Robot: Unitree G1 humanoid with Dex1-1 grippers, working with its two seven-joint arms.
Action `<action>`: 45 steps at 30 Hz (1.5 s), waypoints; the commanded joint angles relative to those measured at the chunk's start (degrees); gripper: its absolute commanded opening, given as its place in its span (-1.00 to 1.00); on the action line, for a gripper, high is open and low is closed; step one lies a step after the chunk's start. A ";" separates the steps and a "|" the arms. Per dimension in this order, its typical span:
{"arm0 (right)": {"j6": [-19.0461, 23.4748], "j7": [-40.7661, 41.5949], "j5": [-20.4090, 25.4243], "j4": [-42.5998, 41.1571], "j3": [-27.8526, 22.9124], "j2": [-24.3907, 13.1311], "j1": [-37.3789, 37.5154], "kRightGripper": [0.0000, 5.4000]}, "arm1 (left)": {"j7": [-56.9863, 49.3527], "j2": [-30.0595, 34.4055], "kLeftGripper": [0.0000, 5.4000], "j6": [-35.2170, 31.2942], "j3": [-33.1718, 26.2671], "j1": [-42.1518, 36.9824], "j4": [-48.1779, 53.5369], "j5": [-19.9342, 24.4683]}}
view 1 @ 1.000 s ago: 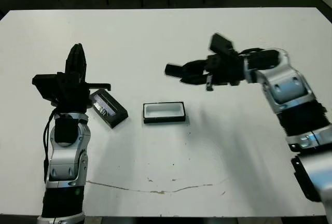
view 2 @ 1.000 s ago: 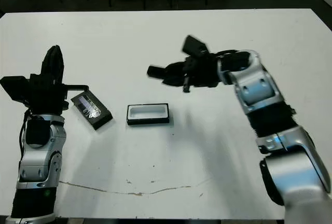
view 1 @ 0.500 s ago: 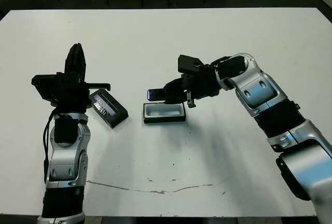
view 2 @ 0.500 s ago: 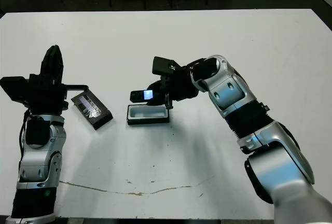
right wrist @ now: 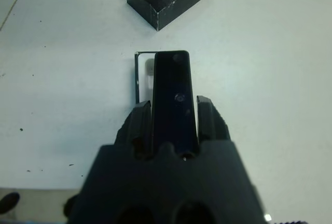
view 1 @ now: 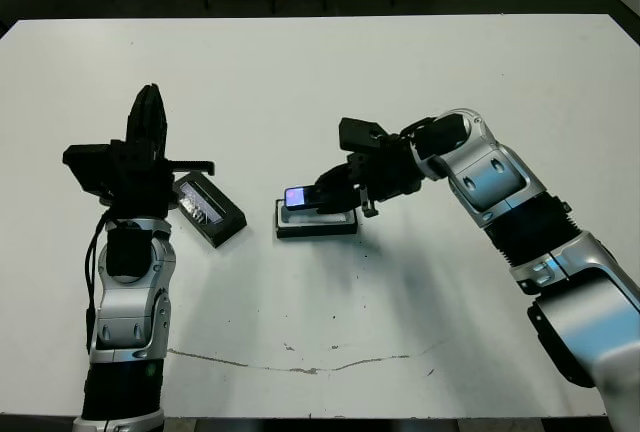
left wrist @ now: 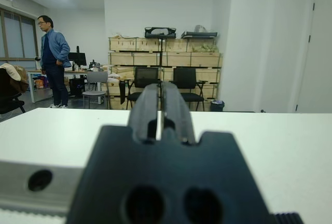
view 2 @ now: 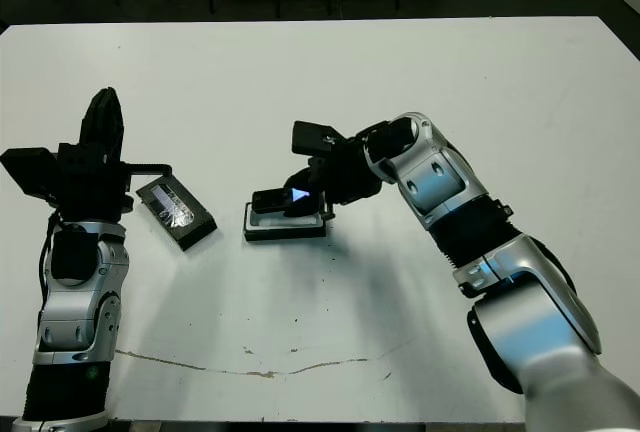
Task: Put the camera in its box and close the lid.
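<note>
My right gripper point(right wrist: 171, 123) was clamped on the camera point(right wrist: 173, 99), one finger point(right wrist: 140, 125) on each long side, and the bar stuck out well past my fingertips. The box point(view 1: 317, 220) lay directly beneath the camera's far end, white lining up, lengthwise in line with my jaws. From the head view the camera sat tilted, its outer end low over the box; whether it touched the lining I could not tell, since the bar hid most of the tray in the wrist view. A small bright glint showed on the camera's upper face.

The lid point(view 1: 208, 210) lay beyond the box as seen along my right jaws, on the white table point(view 1: 400, 72), silvery strip up, apart from the box.

My left gripper point(left wrist: 161, 111) was raised off the table, fingers pointing up and pressed together with nothing between them; the lid lay just beside that arm. A person point(left wrist: 52, 60) stood far past the table.
</note>
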State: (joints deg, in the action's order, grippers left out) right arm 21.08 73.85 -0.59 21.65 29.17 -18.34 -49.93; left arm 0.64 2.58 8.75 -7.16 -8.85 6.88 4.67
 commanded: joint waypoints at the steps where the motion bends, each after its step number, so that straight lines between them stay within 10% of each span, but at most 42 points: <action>1: 0.39 0.78 -0.94 0.67 0.84 -0.04 -0.70 -0.66 | 0.15 0.14 -1.00 -0.91 0.03 0.58 -0.60 0.25; 45: -7.88 -0.34 -9.55 4.68 6.20 3.76 -0.28 -0.66 | -0.40 -0.23 -1.00 0.02 0.22 1.19 -0.64 -0.19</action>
State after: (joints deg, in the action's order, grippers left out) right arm 13.07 73.64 -8.76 25.11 33.70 -15.17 -51.44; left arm 0.32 2.27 8.95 -6.86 -8.63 6.89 4.58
